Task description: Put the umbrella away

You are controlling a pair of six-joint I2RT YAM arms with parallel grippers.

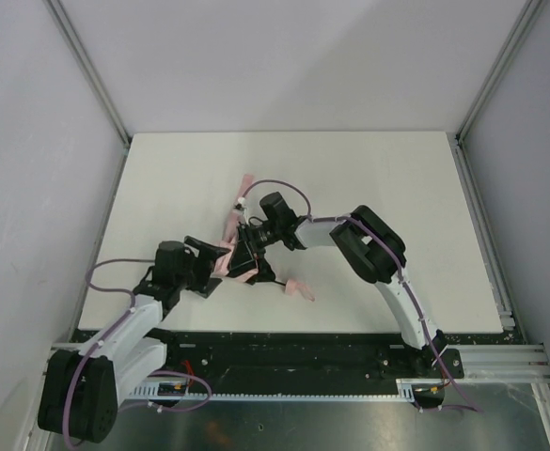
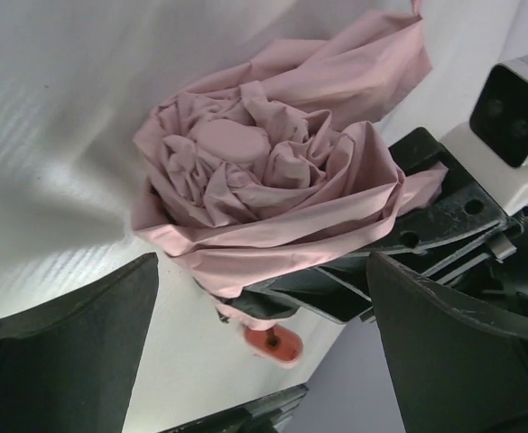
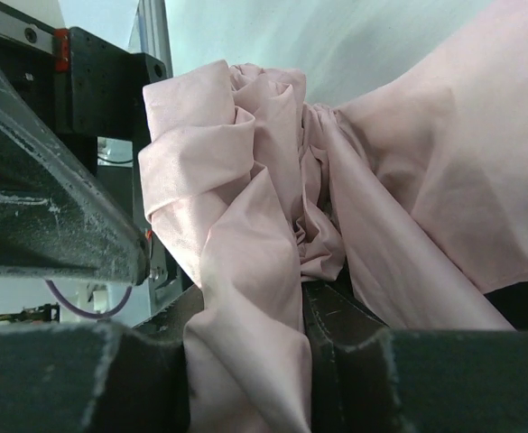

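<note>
Umbrella (image 2: 273, 189) is a scrunched pink bundle over the white table (image 1: 397, 188), right gripper (image 3: 245, 361) pinching its fabric, left gripper (image 2: 264, 262) spread wide just beside it.

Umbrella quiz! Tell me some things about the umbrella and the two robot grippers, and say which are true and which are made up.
1. The umbrella is pink. True.
2. The right gripper pinches the umbrella's fabric. True.
3. The left gripper is shut tight on the umbrella. False: it is wide open, with the umbrella just ahead of it.
4. The umbrella is spread out wide, like in the rain. False: its fabric is crumpled into a bundle.
5. The table is white. True.
</note>
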